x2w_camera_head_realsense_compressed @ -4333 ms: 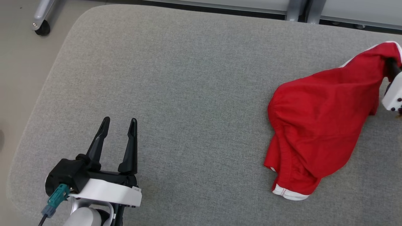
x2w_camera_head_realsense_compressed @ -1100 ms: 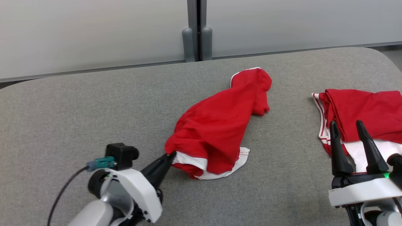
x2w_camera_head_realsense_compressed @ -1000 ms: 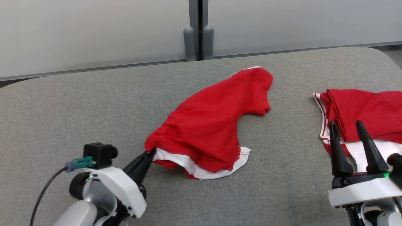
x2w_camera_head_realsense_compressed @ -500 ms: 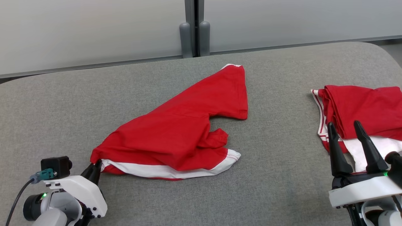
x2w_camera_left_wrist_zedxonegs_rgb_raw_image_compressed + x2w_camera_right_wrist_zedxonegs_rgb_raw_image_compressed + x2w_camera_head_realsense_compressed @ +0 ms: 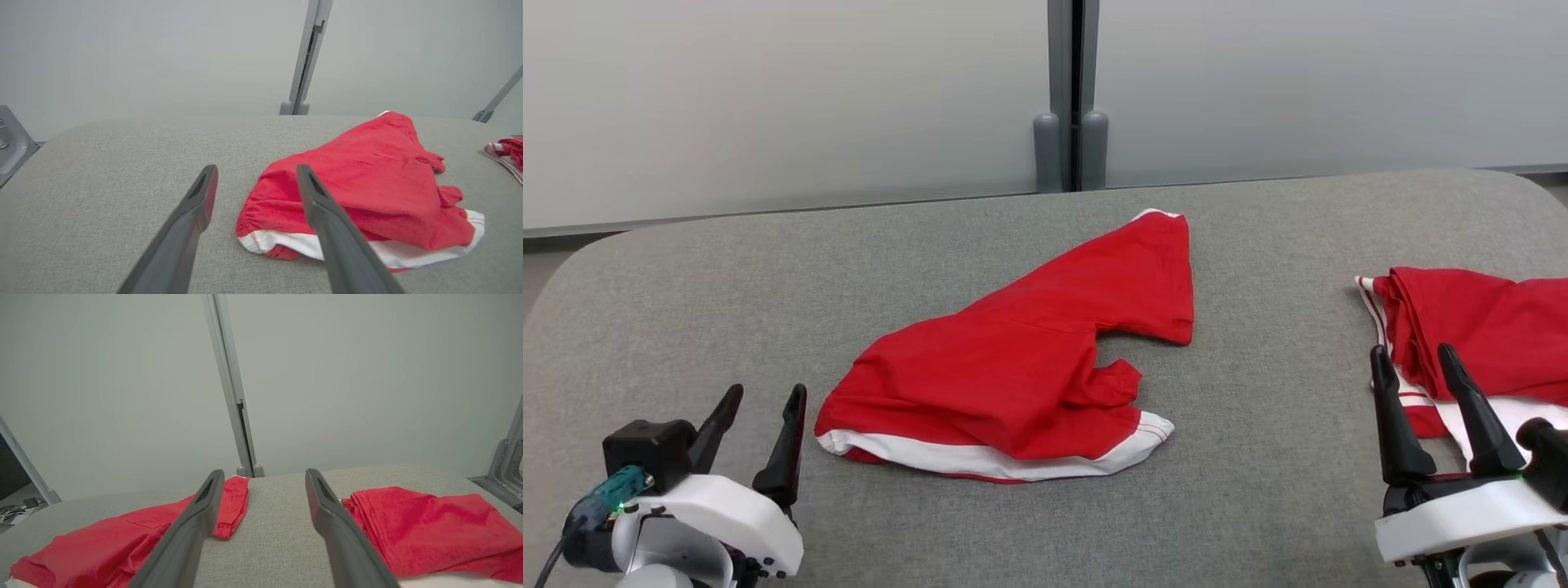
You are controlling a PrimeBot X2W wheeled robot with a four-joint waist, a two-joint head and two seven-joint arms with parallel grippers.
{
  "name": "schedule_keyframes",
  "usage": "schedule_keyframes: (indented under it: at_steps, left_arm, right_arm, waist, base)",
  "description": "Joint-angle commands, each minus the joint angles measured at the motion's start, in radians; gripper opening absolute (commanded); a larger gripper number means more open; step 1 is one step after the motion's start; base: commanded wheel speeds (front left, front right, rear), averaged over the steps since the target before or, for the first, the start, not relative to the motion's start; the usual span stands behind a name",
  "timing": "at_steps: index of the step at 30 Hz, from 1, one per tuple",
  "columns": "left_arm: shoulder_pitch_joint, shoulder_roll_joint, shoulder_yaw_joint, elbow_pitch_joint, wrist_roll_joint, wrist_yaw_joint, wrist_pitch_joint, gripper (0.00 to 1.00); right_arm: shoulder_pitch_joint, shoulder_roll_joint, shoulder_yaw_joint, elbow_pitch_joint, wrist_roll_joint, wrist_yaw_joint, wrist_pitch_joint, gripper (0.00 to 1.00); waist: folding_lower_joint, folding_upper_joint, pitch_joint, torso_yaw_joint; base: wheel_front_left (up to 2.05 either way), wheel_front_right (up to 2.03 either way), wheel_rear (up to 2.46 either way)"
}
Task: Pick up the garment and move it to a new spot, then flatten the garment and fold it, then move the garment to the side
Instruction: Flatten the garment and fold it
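A grey padded surface (image 5: 727, 310) stands before pale wall panels (image 5: 768, 98). The red garment (image 5: 1021, 376) lies crumpled at its middle. Just left of the garment the left gripper (image 5: 768, 392) points forward, spread wide and empty. Well to the garment's right, the right gripper (image 5: 1411, 353) is likewise wide and empty, beside another red cloth (image 5: 1478, 327), perhaps folded.

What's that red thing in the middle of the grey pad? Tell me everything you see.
The garment is soft-looking red cloth with a white band along its near edge. It lies rumpled, half spread, on the pad, one part reaching toward the wall. The open left gripper stands beside it, not touching.
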Motion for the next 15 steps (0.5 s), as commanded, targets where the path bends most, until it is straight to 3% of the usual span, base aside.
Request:
schedule_keyframes:
  at_steps: [1,9,15]
  left_arm:
    - [0.017,0.008,0.009,-0.03,0.01,0.019,-0.011,1.0]
    - [0.125,0.03,0.078,-0.261,0.081,0.149,-0.136,1.0]
    - [0.215,0.007,0.088,-0.306,0.11,0.175,-0.182,1.0]
  right_arm:
    - [0.011,-0.002,-0.002,-0.001,0.006,0.001,0.004,1.0]
    - [0.036,0.007,0.0,-0.002,0.006,0.001,-0.007,1.0]
    - [0.056,0.019,0.01,0.002,0.001,0.001,-0.024,1.0]
  waist:
    - [0.0,0.0,-0.017,0.016]
    - [0.0,0.0,-0.043,0.037]
    - [0.0,0.0,-0.048,0.037]
  base:
    - [0.0,0.0,0.0]
    - [0.0,0.0,0.0]
    - [0.0,0.0,0.0]
